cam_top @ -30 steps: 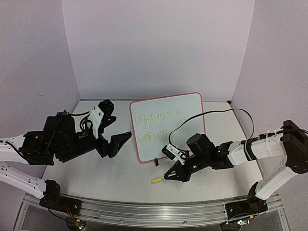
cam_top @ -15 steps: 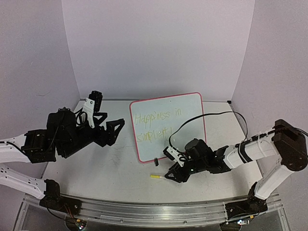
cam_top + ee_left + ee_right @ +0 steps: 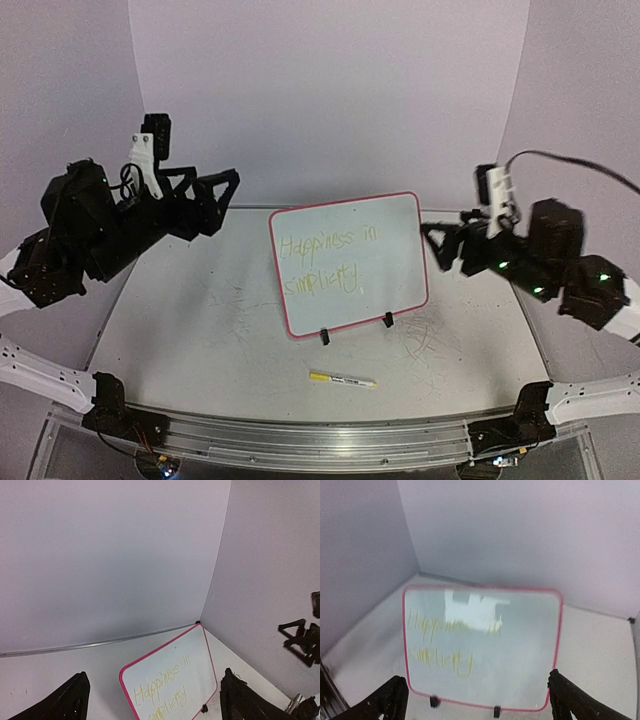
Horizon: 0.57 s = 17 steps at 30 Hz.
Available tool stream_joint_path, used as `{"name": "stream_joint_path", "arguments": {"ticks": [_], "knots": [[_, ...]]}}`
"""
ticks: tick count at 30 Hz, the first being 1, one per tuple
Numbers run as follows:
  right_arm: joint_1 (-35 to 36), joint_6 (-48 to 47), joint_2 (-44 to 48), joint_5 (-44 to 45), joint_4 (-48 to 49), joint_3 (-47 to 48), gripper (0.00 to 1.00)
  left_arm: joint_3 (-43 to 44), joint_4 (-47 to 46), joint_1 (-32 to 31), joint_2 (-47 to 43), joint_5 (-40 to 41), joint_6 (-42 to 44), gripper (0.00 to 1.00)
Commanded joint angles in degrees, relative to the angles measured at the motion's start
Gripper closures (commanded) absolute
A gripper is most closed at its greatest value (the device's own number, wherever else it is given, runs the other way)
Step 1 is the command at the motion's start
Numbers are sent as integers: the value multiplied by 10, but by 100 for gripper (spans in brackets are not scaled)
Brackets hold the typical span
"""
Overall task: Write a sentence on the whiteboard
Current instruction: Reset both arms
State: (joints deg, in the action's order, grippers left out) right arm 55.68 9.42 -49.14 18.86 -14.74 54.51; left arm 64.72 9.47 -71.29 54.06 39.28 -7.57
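Observation:
The whiteboard [image 3: 385, 250] with its red-pink rim stands tilted on two black clip feet in mid-table, also in the left wrist view [image 3: 200, 665] and the right wrist view [image 3: 520, 645]. The sentence [image 3: 325, 262] is written on it in faint yellow-green, in two lines [image 3: 160, 687] [image 3: 440, 645]. My left gripper [image 3: 215, 200] hangs high at the left, open and holding nothing [image 3: 155, 700]. My right gripper [image 3: 440, 250] hovers right of the board, open and holding nothing [image 3: 480, 700]. Both face the board from a distance.
A white marker with a yellow cap [image 3: 343, 380] lies flat on the table in front of the board. The tabletop [image 3: 200, 320] is scratched with grey scribbles. Lilac walls close in the back and both sides.
My right gripper opened, left the marker lying on the table, and rose back to the right. My left arm lifted up and away from the board to the left.

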Motion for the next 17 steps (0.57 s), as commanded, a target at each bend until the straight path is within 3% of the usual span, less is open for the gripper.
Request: {"name": "stream_joint_path", "arguments": {"ticks": [1, 8, 17], "knots": [[0, -41, 90, 150, -68, 119, 2, 88, -21, 3, -4, 27, 56, 7], [0, -110, 84, 194, -33, 222, 2, 133, -27, 3, 9, 28, 92, 5], [0, -108, 41, 190, -9, 222, 2, 112, -27, 3, -8, 41, 84, 3]]}}
